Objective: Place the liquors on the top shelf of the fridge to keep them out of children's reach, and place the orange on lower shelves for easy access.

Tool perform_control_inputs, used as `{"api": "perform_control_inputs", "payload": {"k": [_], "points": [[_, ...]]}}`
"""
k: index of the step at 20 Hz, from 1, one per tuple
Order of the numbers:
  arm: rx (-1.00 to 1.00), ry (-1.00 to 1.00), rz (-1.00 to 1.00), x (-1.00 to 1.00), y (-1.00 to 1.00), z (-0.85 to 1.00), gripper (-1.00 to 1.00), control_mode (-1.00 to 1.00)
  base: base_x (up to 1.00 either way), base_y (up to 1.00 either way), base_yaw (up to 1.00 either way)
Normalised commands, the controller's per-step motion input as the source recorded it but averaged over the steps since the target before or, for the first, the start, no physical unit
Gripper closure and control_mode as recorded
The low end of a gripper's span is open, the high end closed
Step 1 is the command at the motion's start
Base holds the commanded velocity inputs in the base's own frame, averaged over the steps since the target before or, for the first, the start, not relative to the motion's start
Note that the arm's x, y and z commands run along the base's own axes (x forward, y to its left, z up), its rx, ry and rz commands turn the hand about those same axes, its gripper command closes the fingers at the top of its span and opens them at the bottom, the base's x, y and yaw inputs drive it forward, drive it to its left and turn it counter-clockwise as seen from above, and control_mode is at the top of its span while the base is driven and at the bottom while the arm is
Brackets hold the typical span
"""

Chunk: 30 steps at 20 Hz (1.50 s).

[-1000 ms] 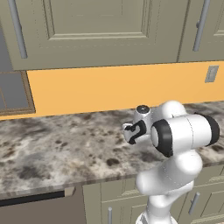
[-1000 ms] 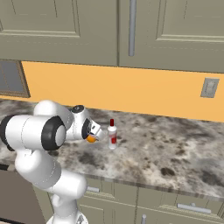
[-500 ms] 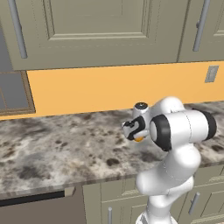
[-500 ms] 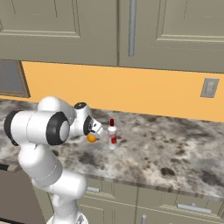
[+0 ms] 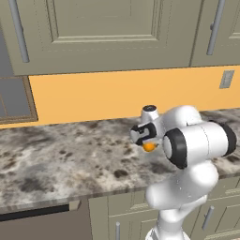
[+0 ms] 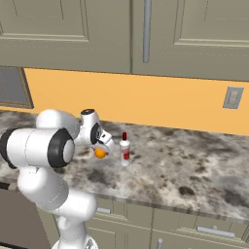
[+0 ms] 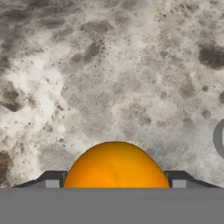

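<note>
Hand view | pincer (image 7: 114, 183) clamps orange (image 7: 116, 166) | bottle (image 6: 125, 151) upright, neck up

The arm (image 5: 187, 154) is built of smooth, glossy white shells, rounded and bulbous, with a fat cylinder at the elbow ringed by a black band at each joint. Toward the wrist it narrows into a small white cap with a dark top and a black block beneath it. The two finger tips (image 7: 51, 180) are small, dark and wedge-shaped, each with a pale grey square pad.
</note>
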Motion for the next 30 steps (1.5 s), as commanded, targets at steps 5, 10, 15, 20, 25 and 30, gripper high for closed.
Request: {"api": "perform_control_inputs", "payload": {"k": [5, 10, 15, 20, 25, 30], "points": [[-0.03, -0.23, 0.03, -1.0, 0.01, 0.61, 1.0, -1.0, 0.0, 0.0, 0.0], [-0.05, -0.39, 0.15, -0.98, 0.06, 0.97, 1.0, -1.0, 0.0, 0.0, 0.0], [-0.05, -0.41, 0.23, -0.89, 0.09, 1.0, 1.0, -1.0, 0.0, 0.0, 0.0], [-0.07, -0.24, 0.18, -0.85, 0.08, 1.0, 1.0, -1.0, 0.0, 0.0, 0.0], [-0.12, -0.13, 0.12, -0.87, 0.0, 0.91, 1.0, -1.0, 0.0, 0.0, 0.0], [-0.1, -0.07, 0.04, -0.81, 0.0, 0.39, 1.0, -1.0, 0.0, 0.0, 0.0]]}}
